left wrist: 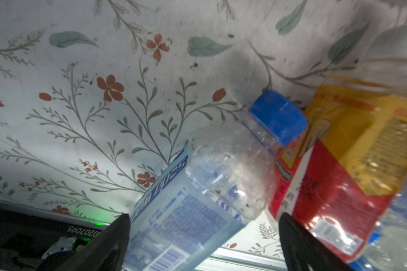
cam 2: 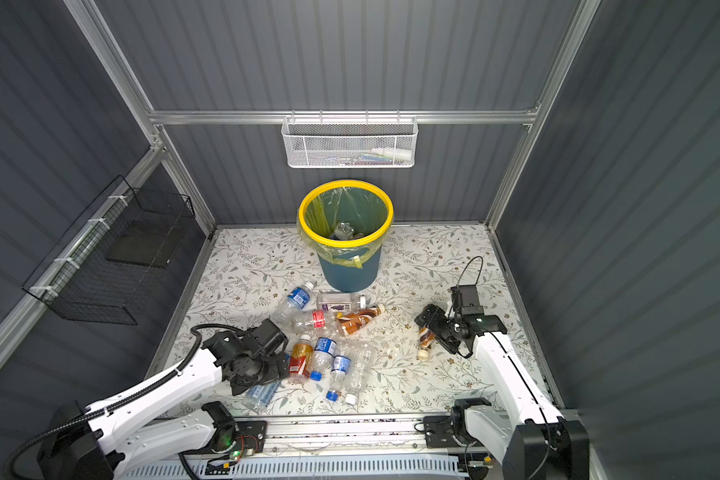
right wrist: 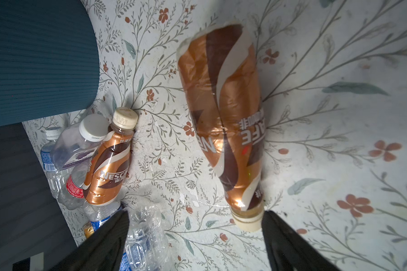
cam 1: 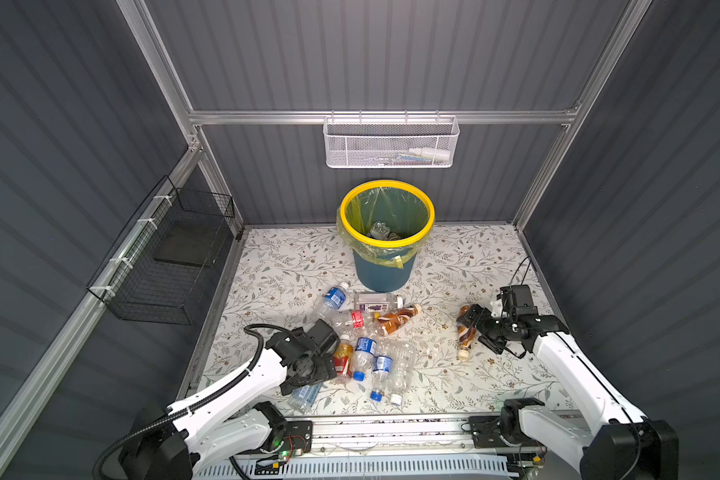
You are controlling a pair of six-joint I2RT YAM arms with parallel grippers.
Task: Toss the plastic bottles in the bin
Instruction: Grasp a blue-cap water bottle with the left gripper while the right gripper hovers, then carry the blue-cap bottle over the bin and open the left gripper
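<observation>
The floral table (cam 1: 466,257) is strewn over its near half with plastic bottles (cam 1: 368,353), which are seen heaped together in both top views. The bin (cam 1: 381,274) is set well behind them, at the far side of the table. A few crushed clear bottles are seen inside its liner, so the task is judged partly done, with most bottles not yet thrown in.

The step in hand is judged to be an approach for pickup by both arms. The left gripper (left wrist: 204,215) is held low at the near edge of the heap, jaws spread wide and nothing clasped. A pale blue-labelled bottle (left wrist: 188,211) is framed between them, and an orange bottle (left wrist: 338,150) with a red label lies just beside one finger. The right gripper (right wrist: 196,213) is likewise spread and empty. It is set by a lone brown-labelled bottle (right wrist: 223,117) lying apart from the heap, and only the cream cap (right wrist: 247,223) is found just inside one finger.

Next, a descent and a closing on each bottle's body are called for. On the right, a sideways shift is probably needed first, so that the bottle is centred. On the left, the orange neighbour should be kept out of the pinch.
</observation>
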